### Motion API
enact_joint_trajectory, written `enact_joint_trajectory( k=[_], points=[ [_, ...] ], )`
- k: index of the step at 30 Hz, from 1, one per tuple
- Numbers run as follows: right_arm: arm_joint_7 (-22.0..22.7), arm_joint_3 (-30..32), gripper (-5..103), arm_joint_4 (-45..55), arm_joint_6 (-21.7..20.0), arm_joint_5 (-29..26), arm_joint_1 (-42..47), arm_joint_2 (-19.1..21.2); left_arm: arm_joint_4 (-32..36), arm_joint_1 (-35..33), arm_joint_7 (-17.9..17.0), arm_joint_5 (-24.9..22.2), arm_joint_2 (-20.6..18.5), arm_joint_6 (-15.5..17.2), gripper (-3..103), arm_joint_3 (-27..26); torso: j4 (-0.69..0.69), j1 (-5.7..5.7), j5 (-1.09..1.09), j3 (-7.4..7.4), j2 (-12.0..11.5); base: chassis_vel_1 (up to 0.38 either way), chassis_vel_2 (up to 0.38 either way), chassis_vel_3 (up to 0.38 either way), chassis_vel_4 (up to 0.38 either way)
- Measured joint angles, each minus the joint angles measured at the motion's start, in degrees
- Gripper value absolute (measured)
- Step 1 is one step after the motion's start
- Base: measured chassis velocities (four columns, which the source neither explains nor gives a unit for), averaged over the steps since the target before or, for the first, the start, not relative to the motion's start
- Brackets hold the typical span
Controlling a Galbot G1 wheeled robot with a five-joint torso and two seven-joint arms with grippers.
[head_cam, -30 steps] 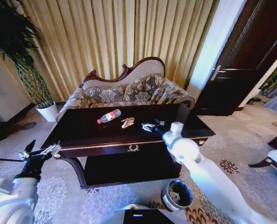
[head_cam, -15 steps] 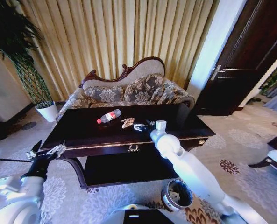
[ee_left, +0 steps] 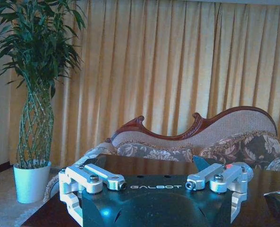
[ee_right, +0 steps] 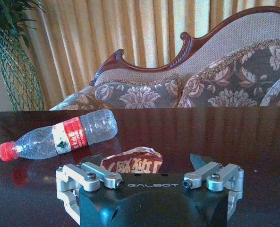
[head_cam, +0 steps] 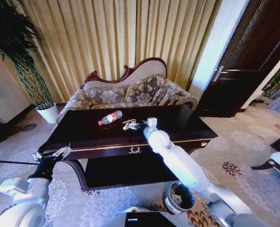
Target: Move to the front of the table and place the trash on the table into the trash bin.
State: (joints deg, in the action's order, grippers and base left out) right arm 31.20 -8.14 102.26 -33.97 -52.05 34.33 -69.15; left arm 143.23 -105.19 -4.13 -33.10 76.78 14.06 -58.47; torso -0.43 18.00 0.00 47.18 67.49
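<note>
Wrapper (ee_right: pixel 132 160) lies between the right pincer's (ee_right: pixel 149 163) released fingers; bottle (ee_right: pixel 59 135) at ten o'clock; "GALBOT" printed on the pincer.

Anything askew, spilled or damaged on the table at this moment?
Only the litter itself. The bottle lies on its side on the table, cap on, nothing spilled. A crumpled wrapper sits between the open fingers of the right gripper. The trash bin stands upright on the carpet. The left gripper hangs open at the table's left end.
</note>
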Motion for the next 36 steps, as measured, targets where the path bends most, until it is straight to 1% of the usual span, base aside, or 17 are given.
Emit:
enact_joint_trajectory(
  k=[5,9,14,21,26,36],
  points=[
    [0.93,-0.10,100,-1.81,-0.16,-0.11,-0.41,-1.40,0.00,0.12,-0.02,0.01,0.13,0.00,100,0.25,0.00,0.00,0.00,0.00,0.00,0.000,0.000,0.000,0.000],
    [1.81,-0.10,100,-1.51,-0.36,-0.49,0.11,-1.58,0.00,0.14,-0.02,0.04,0.12,0.00,100,0.28,0.00,0.00,0.00,0.00,0.00,0.000,0.000,0.000,0.000],
    [1.91,0.40,100,-0.65,-0.47,-0.55,1.14,-1.07,0.00,0.15,-0.02,0.38,0.31,0.00,100,0.65,0.01,-0.01,0.01,0.00,0.01,0.000,0.000,0.000,0.000],
    [1.90,2.06,100,1.88,-0.44,-0.75,1.62,1.99,0.00,0.43,-0.04,1.79,0.51,0.01,100,2.36,-0.01,-0.01,0.01,0.00,0.01,0.000,0.000,0.000,0.000],
    [2.11,2.35,100,4.78,-0.43,-2.03,1.55,3.14,0.00,0.58,-0.17,2.51,0.52,0.00,100,3.56,0.00,-0.01,0.01,0.00,0.00,0.000,0.000,0.000,0.000],
    [3.82,0.87,100,6.18,-0.43,-4.01,-1.08,2.35,0.00,0.48,-0.22,2.71,0.22,0.01,100,3.43,0.01,-0.01,0.00,0.00,0.00,0.000,0.000,0.000,0.000]
  ],
)
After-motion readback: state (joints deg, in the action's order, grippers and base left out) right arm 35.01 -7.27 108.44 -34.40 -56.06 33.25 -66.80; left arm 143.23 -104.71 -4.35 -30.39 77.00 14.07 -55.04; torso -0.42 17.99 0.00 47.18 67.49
